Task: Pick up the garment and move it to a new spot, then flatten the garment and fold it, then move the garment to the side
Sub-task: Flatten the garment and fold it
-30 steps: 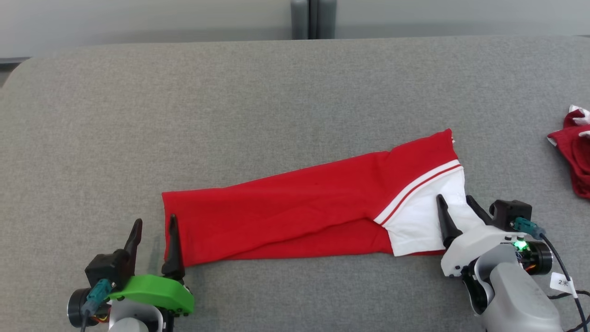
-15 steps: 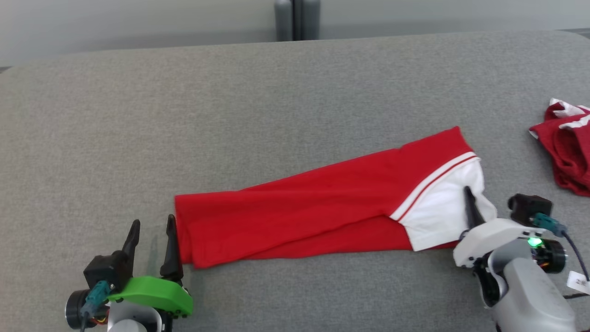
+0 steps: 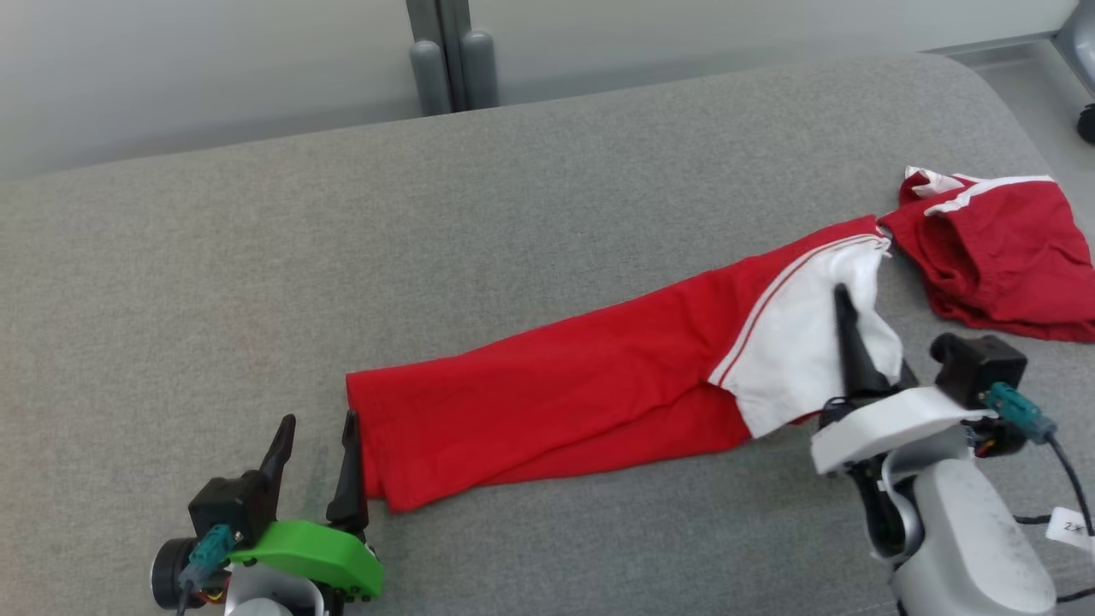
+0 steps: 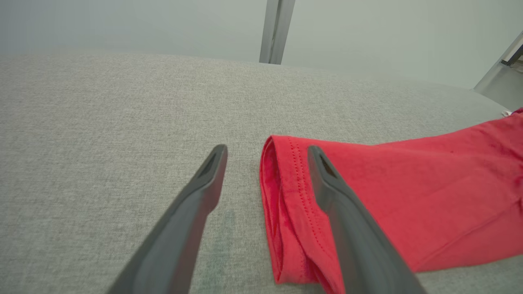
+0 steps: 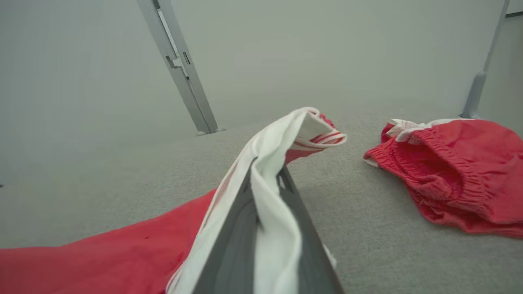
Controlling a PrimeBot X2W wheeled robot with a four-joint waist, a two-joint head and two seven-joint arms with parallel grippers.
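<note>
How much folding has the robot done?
Done: the red garment lies flat, seemingly folded lengthwise. In hand: the right gripper has its fingers shut on the white end, held up; the left gripper is open at the cuff. Left: probably folding it shorter, then moving it aside.

The long red cotton garment [image 3: 556,402] is plain red but for one end, where a white panel is edged with thin white and red stripes. Under it the woven-fabric desk [image 3: 257,257] is an even mid grey. Just past the garment's white end, a crumpled red elastic-waisted cloth [image 3: 1001,257] shows white trim. The left pincer [image 3: 318,419] has dark grey fingers and a bright green housing; the right pincer [image 5: 267,171] has a white housing.
</note>
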